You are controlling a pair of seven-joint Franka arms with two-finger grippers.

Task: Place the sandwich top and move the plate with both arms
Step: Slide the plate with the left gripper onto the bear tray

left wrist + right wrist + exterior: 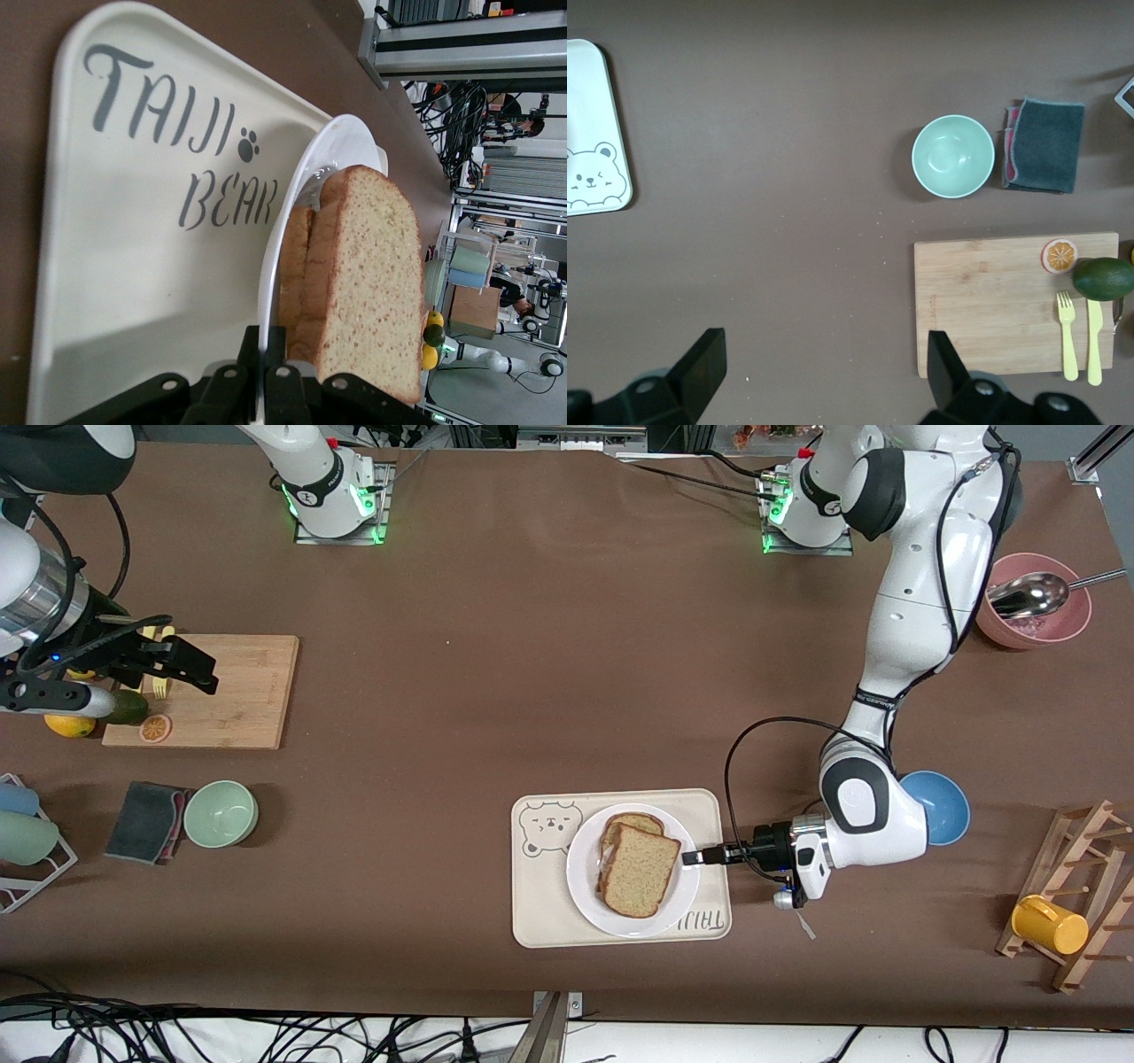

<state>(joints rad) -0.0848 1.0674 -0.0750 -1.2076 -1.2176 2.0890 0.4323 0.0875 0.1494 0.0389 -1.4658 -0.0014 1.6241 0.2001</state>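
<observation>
Toward the right arm's end of the table: right gripper (182, 662) up in the air over the pale wooden cutting board (239, 691), fingers spread wide, holding nothing. Waiting, probably kept clear until the two-arm carry needs it.

Nearer the front camera than that board: mint-green round bowl (221, 813) beside a folded dark grey cloth (146, 821), both apart from the work and seemingly no part of it.

Toward the middle, near the front camera: cream rectangular bear-print tray (540, 903), and on it the small round white plate (589, 886). On the plate, the plain slice of light-brown speckled wholegrain bread (640, 868), laid over a lower bread slice (631, 822) and slightly offset from it. Top apparently placed already, so what is left looks like moving the plate.

At the plate's edge toward the left arm's end: left gripper (693, 857), reaching in low and level, fingers pressed together on the plate's rim. A flat approach, likely so the thin rim can be pinched without touching the bread. One-sided hold only; likely to tip if lifted alone, hence the need for the other arm on the rim toward the right arm's end.

Past the left arm's wrist: round blue bowl (943, 806), partly hidden.
</observation>
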